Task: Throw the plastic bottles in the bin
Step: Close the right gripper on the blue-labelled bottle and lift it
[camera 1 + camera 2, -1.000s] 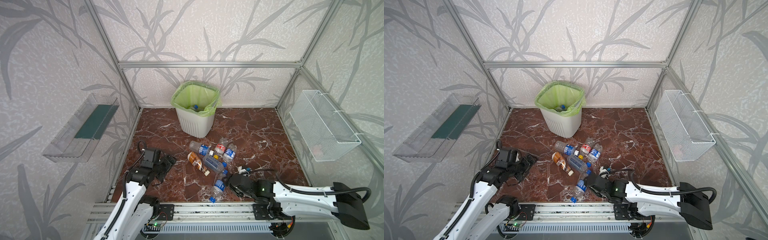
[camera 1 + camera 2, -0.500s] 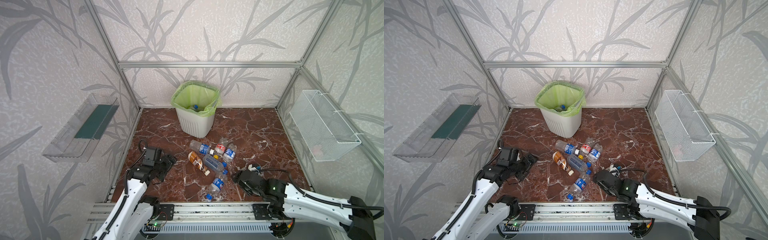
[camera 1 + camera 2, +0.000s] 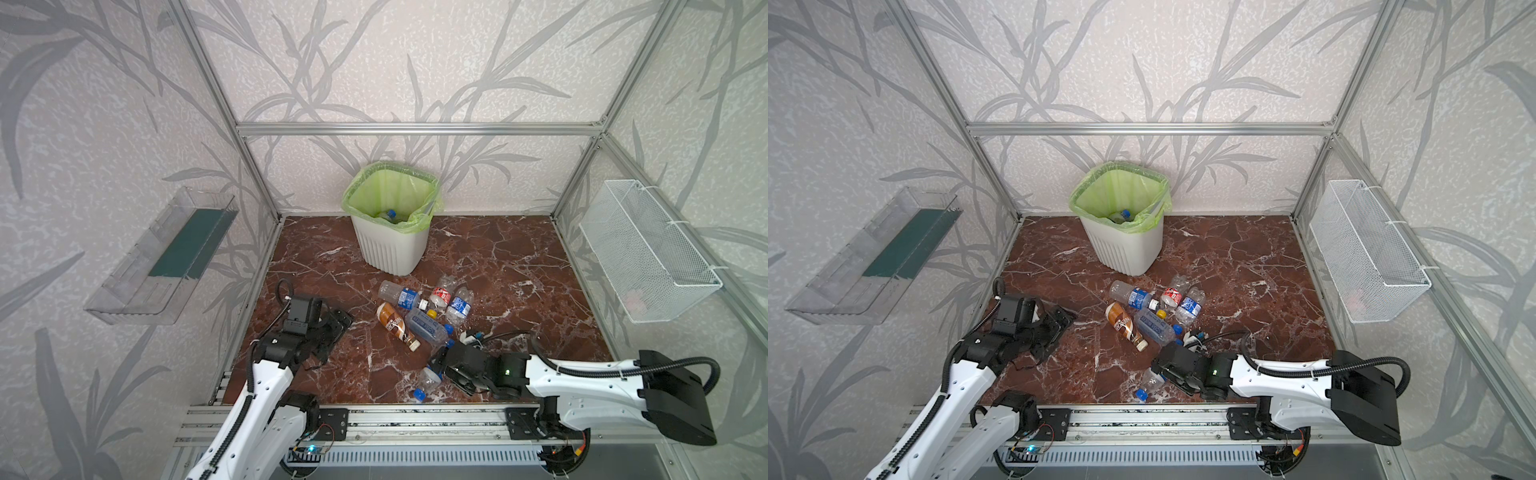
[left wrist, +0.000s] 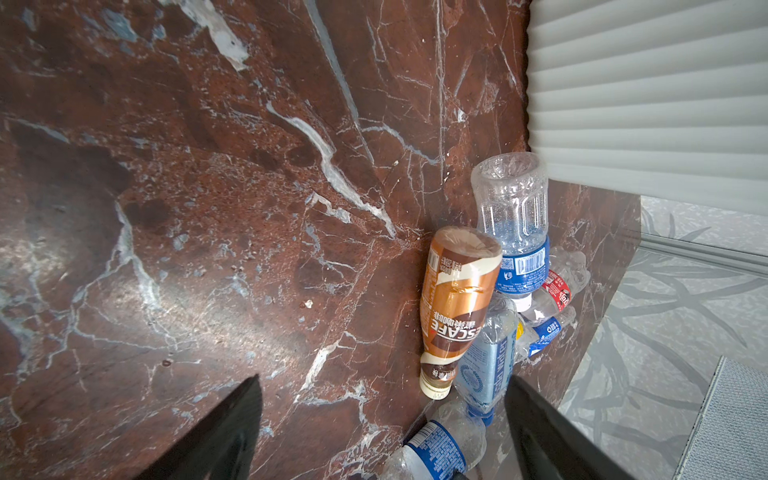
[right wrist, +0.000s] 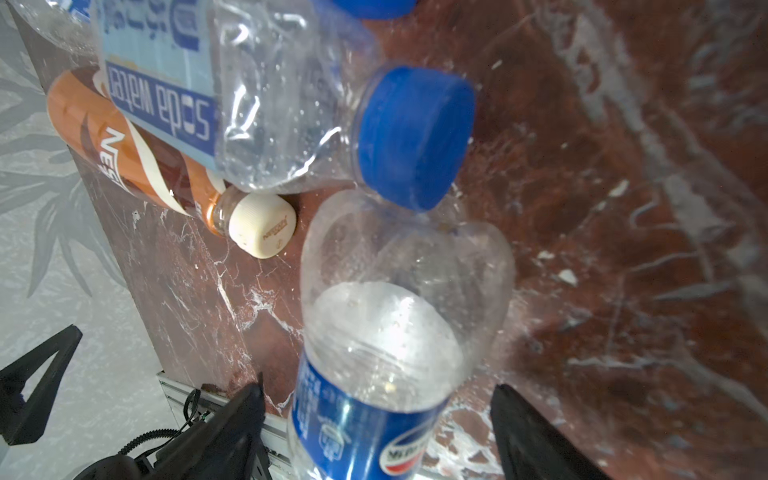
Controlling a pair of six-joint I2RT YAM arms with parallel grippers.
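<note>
Right gripper (image 5: 376,388) astride Pepsi bottle (image 5: 374,340)

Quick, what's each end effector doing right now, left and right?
Left end effector: open, holding nothing.
Right end effector: open, straddling the Pepsi bottle, not gripping it.

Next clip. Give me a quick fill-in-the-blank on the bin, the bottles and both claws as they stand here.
1. The bin is lined with a light ____ bag.
2. The brown Nescafe bottle lies on its ____.
3. The right claw is ____, with the Pepsi bottle lying between its fingers.
4. The left claw is open and holds ____.

Missing words: green; side; open; nothing.
</note>
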